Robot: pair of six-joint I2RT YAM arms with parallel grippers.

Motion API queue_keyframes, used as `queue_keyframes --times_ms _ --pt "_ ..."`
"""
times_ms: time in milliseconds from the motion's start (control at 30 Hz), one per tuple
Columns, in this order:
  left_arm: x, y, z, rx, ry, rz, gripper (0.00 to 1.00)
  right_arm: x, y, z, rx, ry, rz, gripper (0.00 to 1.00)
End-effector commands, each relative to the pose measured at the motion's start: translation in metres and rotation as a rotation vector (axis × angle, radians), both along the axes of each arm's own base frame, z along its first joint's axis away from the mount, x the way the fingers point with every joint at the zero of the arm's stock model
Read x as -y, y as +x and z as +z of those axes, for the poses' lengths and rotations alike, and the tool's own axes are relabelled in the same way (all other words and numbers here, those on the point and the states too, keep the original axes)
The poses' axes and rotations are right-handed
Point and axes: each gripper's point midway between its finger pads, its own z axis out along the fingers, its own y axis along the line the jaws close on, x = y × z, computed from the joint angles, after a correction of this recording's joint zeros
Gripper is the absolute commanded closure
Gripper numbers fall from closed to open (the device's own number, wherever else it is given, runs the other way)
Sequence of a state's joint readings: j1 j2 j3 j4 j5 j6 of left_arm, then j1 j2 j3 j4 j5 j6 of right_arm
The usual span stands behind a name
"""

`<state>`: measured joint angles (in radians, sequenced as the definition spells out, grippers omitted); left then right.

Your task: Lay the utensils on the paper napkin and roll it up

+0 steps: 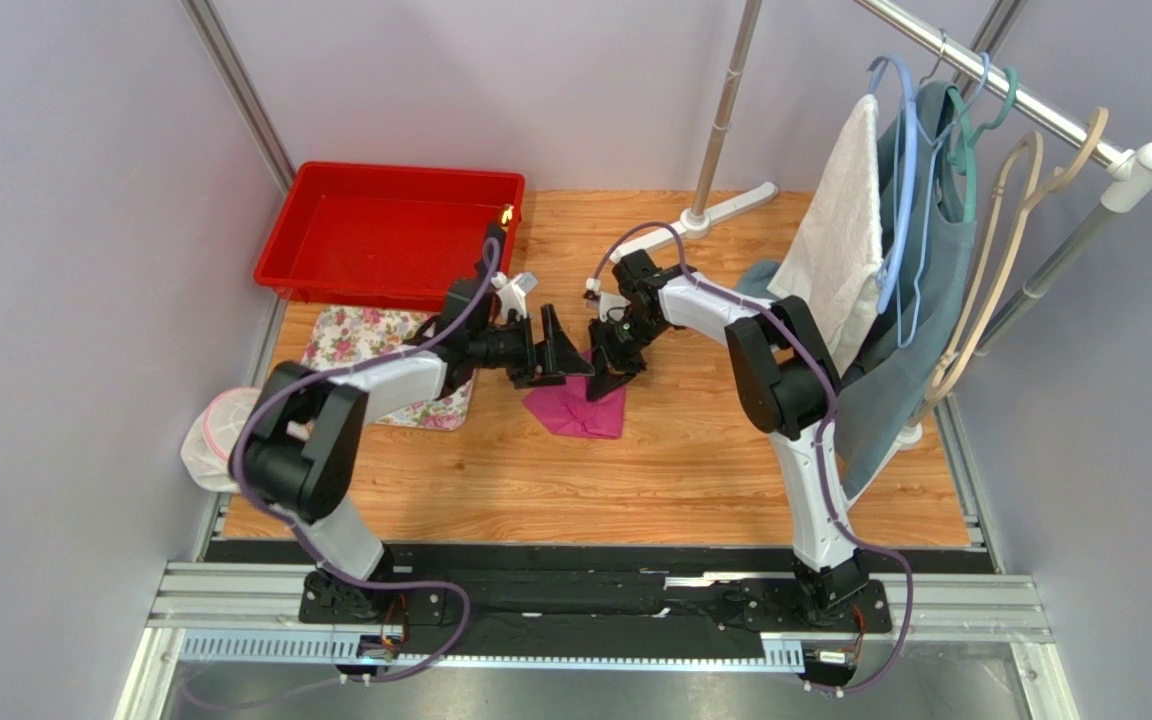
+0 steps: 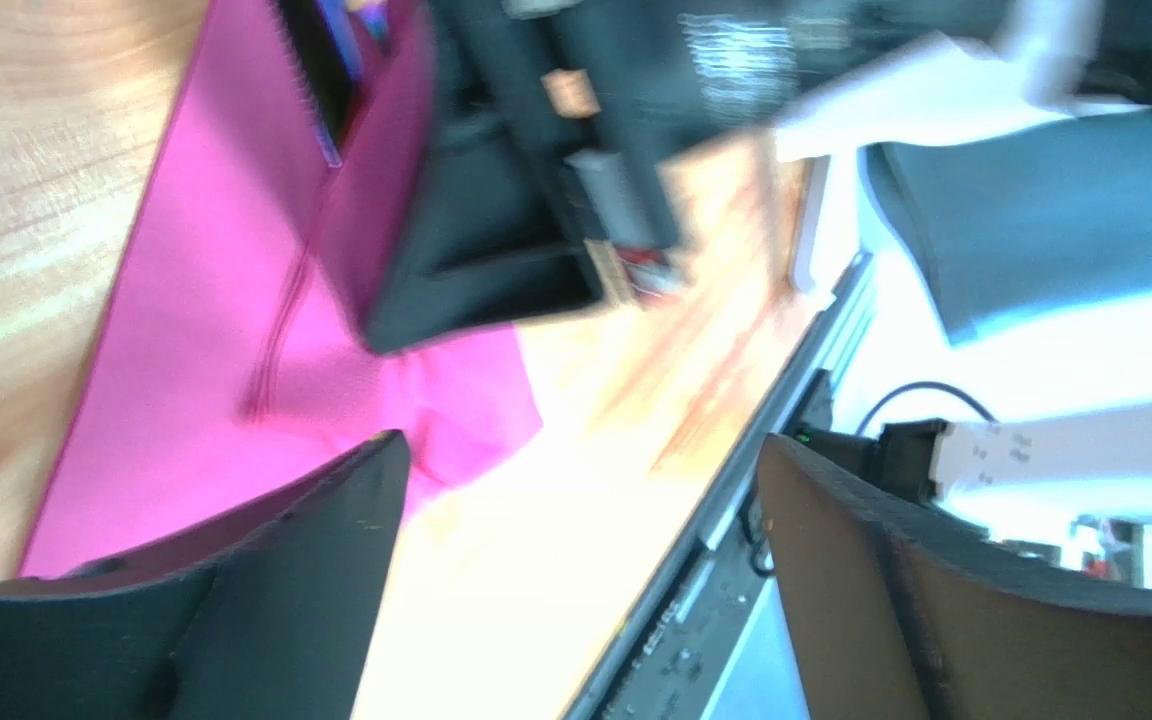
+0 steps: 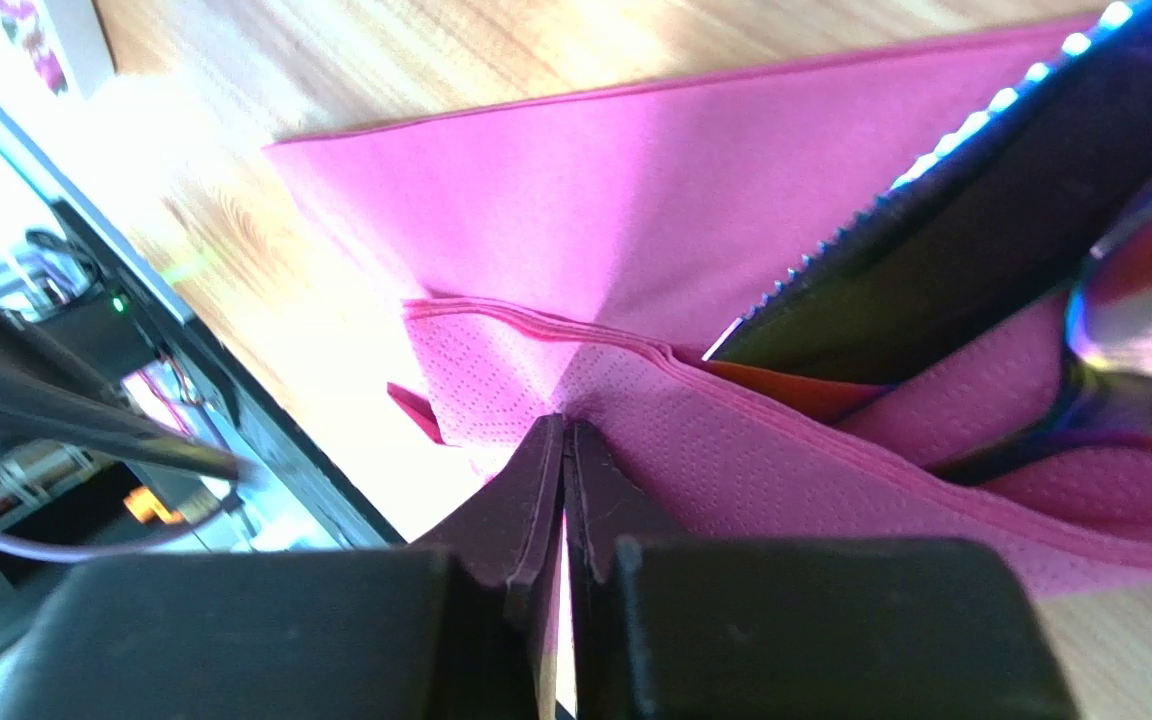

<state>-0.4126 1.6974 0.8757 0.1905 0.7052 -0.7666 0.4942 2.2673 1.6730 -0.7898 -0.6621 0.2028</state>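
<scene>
Paper napkin (image 1: 579, 408) lying pink and folded on the wooden table (image 1: 687, 450) between my two arms, utensils (image 3: 973, 270) tucked inside it, my right gripper (image 3: 564, 450) pinching its folded edge, my left gripper (image 2: 575, 488) spread wide, holding nothing

The top view looks steeply down from high above and behind the near edge of the bench (image 1: 687, 465), far enough back to take in the whole of it. The left wrist camera sits just behind the left hand (image 2: 575, 495), low, close and blurred, facing across the bench's middle toward its near edge. The right wrist camera looks along the right hand (image 3: 563, 450) from nearer still, and all three views share the pink napkin (image 1: 585, 408) at the bench's middle.
</scene>
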Motion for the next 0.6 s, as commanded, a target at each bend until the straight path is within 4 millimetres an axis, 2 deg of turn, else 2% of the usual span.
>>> queue_keyframes --times_ms 0,33,100,167,200,233,300,367,400,467,500,533,567 --pt "-0.026 -0.018 0.026 0.136 0.089 -0.081 0.02 0.021 -0.011 -0.032 0.0 -0.096 0.114 0.96" --pt "-0.032 -0.018 0.037 0.232 0.128 -0.111 0.01 0.021 -0.01 -0.031 0.0 -0.093 0.116 0.95" --pt "-0.042 -0.018 0.048 0.289 0.206 -0.132 0.01 0.02 -0.01 -0.03 0.0 -0.088 0.118 0.95" --pt "-0.056 -0.005 0.07 0.45 0.302 -0.115 0.01 0.019 -0.01 -0.029 -0.008 -0.076 0.11 0.95" --pt "-0.059 -0.004 0.088 0.535 0.307 -0.107 0.01 0.016 -0.009 -0.028 -0.012 -0.071 0.098 0.95" --pt "-0.062 -0.002 0.097 0.628 0.33 -0.134 0.01 0.015 -0.01 -0.027 -0.015 -0.065 0.092 0.95" --pt "-0.069 0.007 0.111 0.706 0.356 -0.085 0.01 0.012 -0.011 -0.028 -0.035 -0.043 0.076 0.95" --pt "-0.078 0.014 0.117 0.666 0.359 -0.058 0.01 0.01 -0.009 -0.028 -0.045 -0.027 0.056 0.96" --pt "-0.079 0.015 0.106 0.58 0.347 -0.071 0.01 0.01 -0.009 -0.029 -0.05 -0.025 0.048 0.96" --pt "-0.076 -0.002 0.111 0.445 0.193 -0.184 0.01 0.009 -0.007 -0.028 -0.055 -0.017 0.026 0.96" --pt "-0.074 -0.004 0.106 0.388 0.116 -0.209 0.01 0.009 -0.006 -0.028 -0.056 -0.014 0.024 0.96" --pt "-0.072 -0.011 0.113 0.306 0.003 -0.199 0.01 0.009 -0.005 -0.028 -0.048 -0.01 0.024 0.96" --pt "-0.068 -0.007 0.105 0.34 -0.04 -0.189 0.01 0.009 -0.004 -0.027 -0.044 -0.004 0.027 0.96"
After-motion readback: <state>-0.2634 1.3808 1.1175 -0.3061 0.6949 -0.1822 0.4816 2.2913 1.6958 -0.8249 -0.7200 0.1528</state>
